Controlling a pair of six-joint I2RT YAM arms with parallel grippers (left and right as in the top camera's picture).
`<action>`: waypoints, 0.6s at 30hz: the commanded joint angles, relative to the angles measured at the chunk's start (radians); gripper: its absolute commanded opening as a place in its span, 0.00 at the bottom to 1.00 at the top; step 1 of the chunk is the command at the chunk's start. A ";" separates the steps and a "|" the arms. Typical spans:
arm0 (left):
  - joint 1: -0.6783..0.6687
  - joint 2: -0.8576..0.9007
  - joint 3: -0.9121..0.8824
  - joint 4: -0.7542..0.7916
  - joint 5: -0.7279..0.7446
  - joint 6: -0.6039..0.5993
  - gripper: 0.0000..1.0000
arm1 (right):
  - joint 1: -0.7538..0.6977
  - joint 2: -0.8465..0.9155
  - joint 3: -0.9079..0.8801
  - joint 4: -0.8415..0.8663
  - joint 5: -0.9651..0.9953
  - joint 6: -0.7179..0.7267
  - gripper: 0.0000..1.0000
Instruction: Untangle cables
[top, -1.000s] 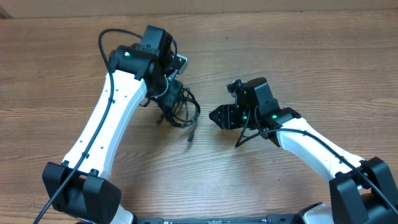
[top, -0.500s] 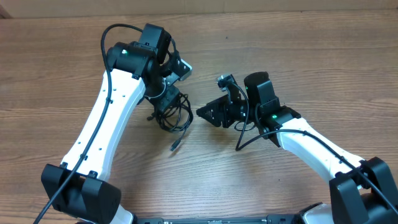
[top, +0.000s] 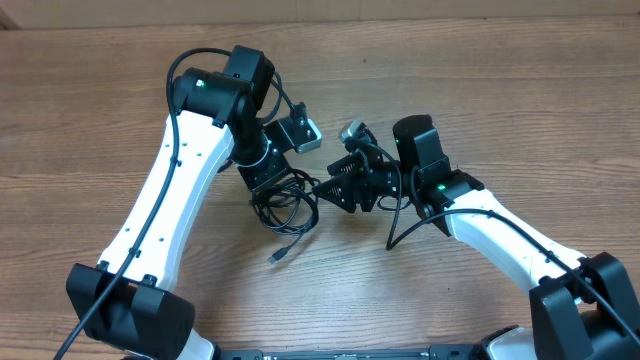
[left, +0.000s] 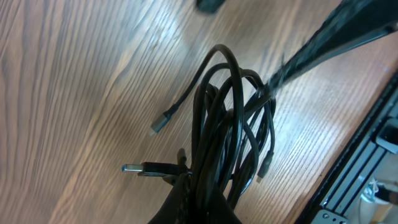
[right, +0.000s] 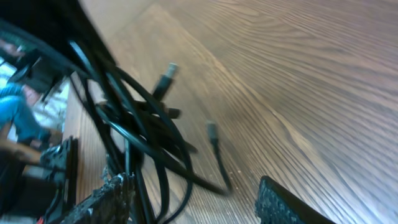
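1. Left gripper (left: 198, 205) is clamped on the thin black flexible cables (top: 285, 207), pinching the bundle at one edge; the bundle hangs left of centre above the brown wood-grain table (top: 480, 90), between the two arms
2. Right gripper (right: 196, 202) has its fingers apart with nothing held; its tips are just beside the bundle's right side, contact or not I cannot tell
3. Progress, my read: early. The cables are one knot of overlapping loops and no cord is pulled clear
4. Only the ends are free: a flat metal-tipped plug (left: 133, 168) and a small grey-tipped plug (left: 159, 123) stick out of the knot, and one tail trails toward the near edge
5. Left to do: basically everything, meaning work each cord out of the loops and lay them apart
6. Hard to make out:
   - number of cords, since the loops cross too much
   - the exact pinch point, covered by the loops

   - the right wrist view, which is motion-blurred
   - the bundle's top in the overhead view, hidden under the left wrist
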 joint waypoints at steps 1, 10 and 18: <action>-0.005 -0.005 0.029 -0.001 0.113 0.122 0.04 | 0.002 -0.007 0.002 0.006 -0.107 -0.112 0.63; -0.005 -0.005 0.029 -0.002 0.141 0.175 0.04 | 0.002 -0.007 0.002 0.005 -0.149 -0.148 0.51; -0.005 -0.005 0.029 0.002 0.140 0.176 0.22 | 0.002 -0.007 0.002 -0.002 -0.145 -0.144 0.04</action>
